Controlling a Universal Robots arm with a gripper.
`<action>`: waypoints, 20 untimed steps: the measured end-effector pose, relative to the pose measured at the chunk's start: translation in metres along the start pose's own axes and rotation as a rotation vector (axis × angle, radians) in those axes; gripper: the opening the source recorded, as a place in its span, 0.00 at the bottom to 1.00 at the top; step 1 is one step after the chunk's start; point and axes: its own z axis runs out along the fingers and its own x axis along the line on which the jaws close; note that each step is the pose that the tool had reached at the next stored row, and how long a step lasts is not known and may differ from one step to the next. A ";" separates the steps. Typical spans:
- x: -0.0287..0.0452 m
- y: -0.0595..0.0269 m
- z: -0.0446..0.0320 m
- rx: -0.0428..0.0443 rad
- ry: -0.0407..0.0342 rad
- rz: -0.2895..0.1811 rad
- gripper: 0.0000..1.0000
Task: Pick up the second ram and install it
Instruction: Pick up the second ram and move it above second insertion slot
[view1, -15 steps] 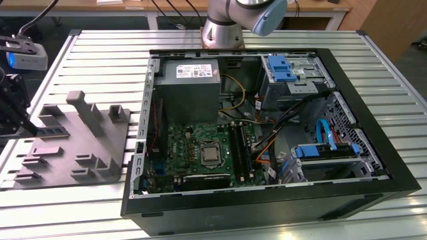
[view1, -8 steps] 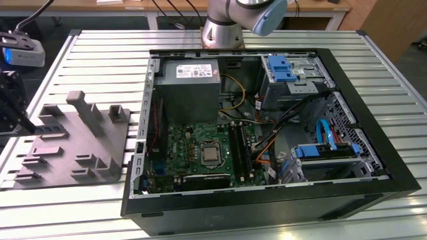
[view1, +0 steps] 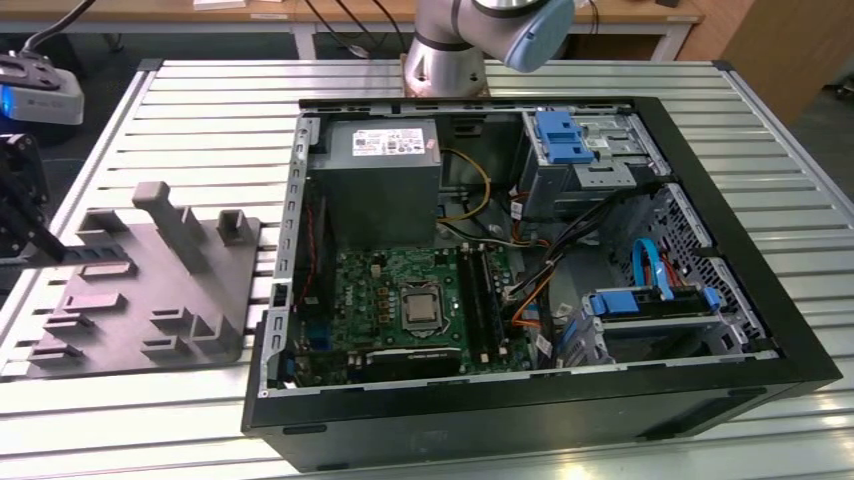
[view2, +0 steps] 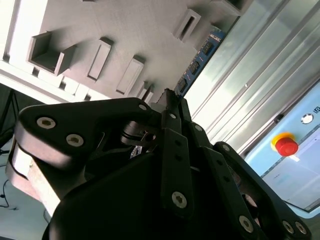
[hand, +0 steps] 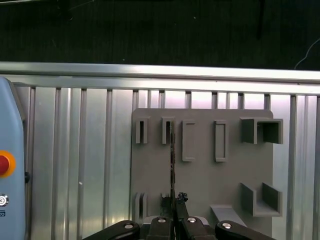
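Observation:
The second ram is a thin dark strip seen edge-on, running over the grey fixture in line with one of its narrow slots. My gripper is shut on the strip's near end. In the second wrist view the ram sticks out past the gripper with a bluish face, above the fixture. In the exterior view the gripper hangs at the exterior view's left edge, beside the fixture. The green motherboard lies in the open computer case.
The case holds a grey power supply, blue drive brackets and loose cables. Dark slots run beside the square silver chip. A red stop button sits on a pale box. The table is slatted metal.

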 end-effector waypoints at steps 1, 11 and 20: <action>0.0000 0.0000 -0.0009 0.0000 -0.0001 0.000 0.14; 0.0001 -0.0001 -0.0105 -0.0001 -0.0004 0.000 0.14; 0.0002 -0.0002 -0.0197 0.0000 -0.0008 0.000 0.14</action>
